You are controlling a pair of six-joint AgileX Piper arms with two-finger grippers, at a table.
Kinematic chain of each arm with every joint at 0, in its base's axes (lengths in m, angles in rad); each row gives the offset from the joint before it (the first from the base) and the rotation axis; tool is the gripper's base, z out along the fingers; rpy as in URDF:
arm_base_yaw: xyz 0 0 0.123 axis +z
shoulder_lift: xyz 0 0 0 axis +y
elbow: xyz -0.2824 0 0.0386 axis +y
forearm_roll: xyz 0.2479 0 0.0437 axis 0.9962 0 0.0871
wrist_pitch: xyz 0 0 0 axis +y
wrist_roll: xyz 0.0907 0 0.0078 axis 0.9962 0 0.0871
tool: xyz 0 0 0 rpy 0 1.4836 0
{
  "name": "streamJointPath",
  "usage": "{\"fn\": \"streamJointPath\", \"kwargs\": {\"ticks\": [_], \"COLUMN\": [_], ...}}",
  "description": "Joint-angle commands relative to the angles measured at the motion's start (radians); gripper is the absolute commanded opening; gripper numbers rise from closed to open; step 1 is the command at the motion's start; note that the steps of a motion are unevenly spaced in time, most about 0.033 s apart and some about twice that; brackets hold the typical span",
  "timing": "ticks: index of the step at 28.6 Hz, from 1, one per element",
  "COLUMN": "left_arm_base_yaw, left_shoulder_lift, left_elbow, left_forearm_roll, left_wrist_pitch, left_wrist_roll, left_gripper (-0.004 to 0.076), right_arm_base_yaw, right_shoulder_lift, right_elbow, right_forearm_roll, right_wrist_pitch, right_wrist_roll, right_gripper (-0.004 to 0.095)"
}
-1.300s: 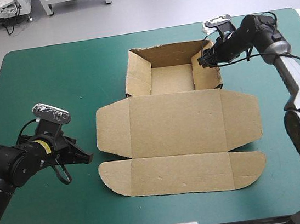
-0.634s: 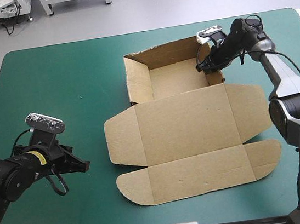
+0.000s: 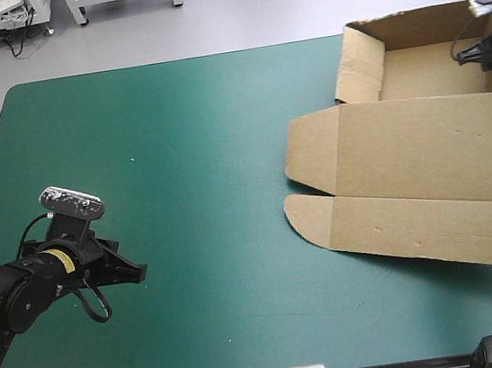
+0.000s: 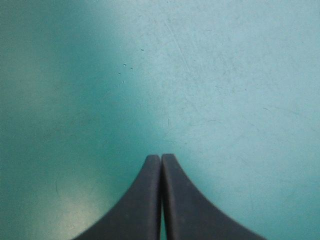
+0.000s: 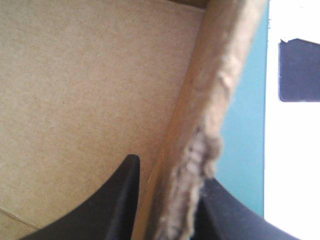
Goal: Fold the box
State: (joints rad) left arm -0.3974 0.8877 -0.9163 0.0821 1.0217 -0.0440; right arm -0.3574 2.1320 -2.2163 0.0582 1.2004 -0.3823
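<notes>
Brown box (image 3: 430,69) stands open as a half-formed tray, with one raised side wall caught between the black fingers of the right tool (image 3: 480,51), which are nearly closed on the board. The wall's cut edge looks frayed where it is pinched. Beside that tool lies the tray's bare floor, with the back wall and the opposite side wall upright around it. From the tray's open front the lid (image 3: 423,151) spreads flat on the teal-green worktop (image 3: 179,156), ending in a rounded flap. The whole sheet lies well apart from the left tool (image 3: 138,272).
</notes>
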Motion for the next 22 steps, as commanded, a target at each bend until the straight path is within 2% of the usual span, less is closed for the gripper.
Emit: {"fn": "streamJointPath", "kwargs": {"ticks": [1,5,8,10,11,13,16,18,22], "left_arm_base_yaw": [-0.001,-0.001,-0.001,-0.001,-0.001,-0.001,-0.001,-0.001,-0.001], "left_shoulder_lift": [-0.010,-0.010,-0.010,-0.010,-0.010,-0.010,-0.010,-0.010,-0.010], "left_elbow": [-0.024,-0.024,-0.024,-0.024,-0.024,-0.024,-0.024,-0.024,-0.024], "left_forearm_roll": [-0.008,-0.008,-0.010,-0.010,-0.010,-0.016,-0.027,-0.029,-0.025], "left_wrist_pitch": [-0.046,-0.050,-0.050,-0.050,-0.050,-0.050,-0.050,-0.050,-0.059], "left_wrist_roll": [-0.009,-0.009,-0.009,-0.013,-0.013,-0.013,-0.013,-0.013,-0.013], "left_gripper": [-0.0010,-0.0010,-0.0010,-0.0010,-0.0010,-0.0010,-0.0010,-0.0010,-0.0010], "right_arm_base_yaw": [-0.104,-0.170,-0.193,-0.198,-0.199,-0.199,-0.199,-0.199,-0.199], "right_shoulder_lift": [-0.062,-0.062,-0.062,-0.062,-0.063,-0.064,-0.072,-0.087,-0.157], "right_elbow": [-0.035,-0.035,-0.035,-0.035,-0.035,-0.035,-0.035,-0.035,-0.047], "right_forearm_roll": [0.028,0.129,0.147,0.146,0.141,0.141,0.135,0.135,0.167], "right_wrist_pitch": [-0.017,-0.002,0.013,0.017,0.017,0.017,-0.001,-0.004,-0.013], "right_wrist_roll": [-0.004,-0.058,-0.115,-0.119,-0.119,-0.109,-0.082,-0.081,-0.089], "right_gripper": [-0.0024,-0.0022,0.0002,0.0104,0.0278,0.0477,0.0685,0.0728,0.0696]}}
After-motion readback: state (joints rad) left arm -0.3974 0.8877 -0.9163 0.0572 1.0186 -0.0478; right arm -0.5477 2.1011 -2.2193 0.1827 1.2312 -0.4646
